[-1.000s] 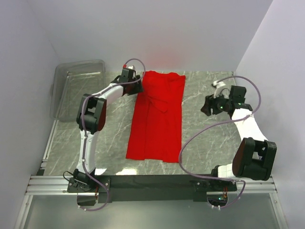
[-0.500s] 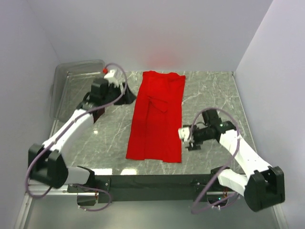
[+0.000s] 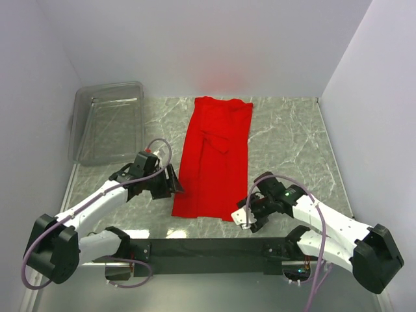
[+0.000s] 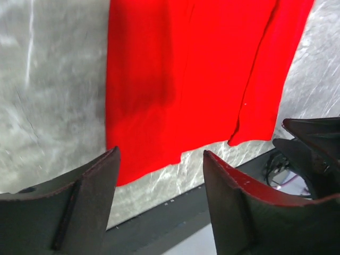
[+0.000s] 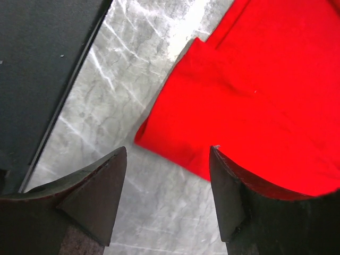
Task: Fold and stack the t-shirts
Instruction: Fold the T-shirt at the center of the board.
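The red t-shirt lies flat on the marble table, folded lengthwise into a long strip from the back wall toward the near edge. My left gripper is open and empty just left of the shirt's near left corner. My right gripper is open and empty at the shirt's near right corner. In the left wrist view the shirt fills the upper frame between my open fingers. In the right wrist view the shirt lies just beyond my open fingers.
A clear plastic bin stands at the back left. The black mounting rail runs along the near table edge, close under both grippers. Grey walls close in the left, back and right sides.
Both arms have swung from farther up the shirt down to its near end. The left gripper now sits by the near left corner, the right by the near right corner.
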Controlling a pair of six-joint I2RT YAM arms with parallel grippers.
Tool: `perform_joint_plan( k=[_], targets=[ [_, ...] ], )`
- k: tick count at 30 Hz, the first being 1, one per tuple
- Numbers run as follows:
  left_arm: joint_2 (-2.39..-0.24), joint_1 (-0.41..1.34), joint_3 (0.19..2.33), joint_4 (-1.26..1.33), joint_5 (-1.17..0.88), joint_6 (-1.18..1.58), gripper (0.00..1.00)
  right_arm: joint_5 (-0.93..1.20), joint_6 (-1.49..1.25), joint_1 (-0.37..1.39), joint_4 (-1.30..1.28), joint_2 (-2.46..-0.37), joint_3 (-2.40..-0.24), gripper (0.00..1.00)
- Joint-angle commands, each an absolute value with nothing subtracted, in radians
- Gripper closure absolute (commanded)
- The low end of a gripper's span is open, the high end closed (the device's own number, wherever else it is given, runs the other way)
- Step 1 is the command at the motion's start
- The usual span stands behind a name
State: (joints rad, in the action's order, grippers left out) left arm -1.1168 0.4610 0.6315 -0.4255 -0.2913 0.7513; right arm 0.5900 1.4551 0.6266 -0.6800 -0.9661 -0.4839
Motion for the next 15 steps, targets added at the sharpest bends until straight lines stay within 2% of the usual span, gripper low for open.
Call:
perform_joint_plan(
  k=[1,15],
  targets=[
    [-1.130,0.485,0.617,-0.445,-0.293,0.847,0.32,0.534,1.442,0.664,-0.597,-0.982,-0.479,0.31],
    [-1.186,0.575,0.543,-0.552,-0.252,0.928,0.32,0.568,1.359,0.739,-0.566,-0.976,-0.474,0.33]
  ],
)
